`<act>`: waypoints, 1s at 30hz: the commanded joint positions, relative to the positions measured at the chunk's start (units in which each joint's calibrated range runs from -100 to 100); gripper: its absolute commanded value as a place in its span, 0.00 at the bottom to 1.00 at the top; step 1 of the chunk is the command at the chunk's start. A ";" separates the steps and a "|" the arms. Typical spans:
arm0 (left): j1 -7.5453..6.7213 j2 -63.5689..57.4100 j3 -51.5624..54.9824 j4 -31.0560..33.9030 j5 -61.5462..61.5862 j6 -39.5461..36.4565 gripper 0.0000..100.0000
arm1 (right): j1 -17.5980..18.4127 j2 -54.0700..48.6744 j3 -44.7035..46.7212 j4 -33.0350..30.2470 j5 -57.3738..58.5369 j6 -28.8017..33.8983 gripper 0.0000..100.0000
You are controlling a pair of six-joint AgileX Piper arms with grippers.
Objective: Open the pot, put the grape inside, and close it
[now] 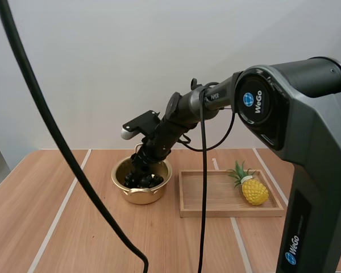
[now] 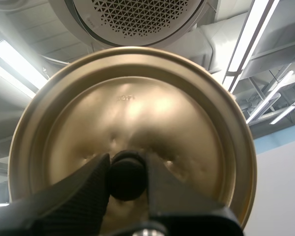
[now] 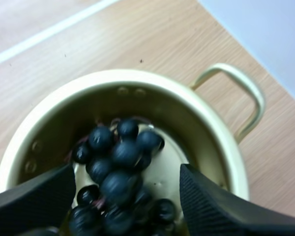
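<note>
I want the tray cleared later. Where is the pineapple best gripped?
Probably across the yellow body of the pineapple, from above: it appears to lie on its side in the tray, whose rim hinders a sideways approach, and the leaves look too thin.

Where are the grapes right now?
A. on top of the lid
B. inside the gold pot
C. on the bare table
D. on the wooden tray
B: the dark grapes lie inside the gold pot, between the fingers of the open right claw.

Glossy golden metal pot (image 1: pixel 141 197) and lid (image 2: pixel 137 108), matt wooden table (image 1: pixel 28 205).
</note>
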 commanded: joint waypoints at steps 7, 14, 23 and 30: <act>-0.14 -0.18 -0.29 0.06 -1.97 -0.58 0.00 | -0.02 -9.51 -1.18 -2.62 4.17 2.72 1.00; -0.14 -0.18 -0.29 0.06 -1.97 -0.58 0.00 | -0.02 -19.39 -1.18 -9.51 8.39 8.33 1.00; -0.14 -0.18 -0.29 0.06 -1.97 -0.58 0.00 | -0.02 -34.11 -1.18 -11.29 17.26 13.92 1.00; -0.14 -0.18 -0.29 0.06 -1.97 -0.58 0.00 | -0.02 -47.25 -1.18 -15.55 24.24 17.93 1.00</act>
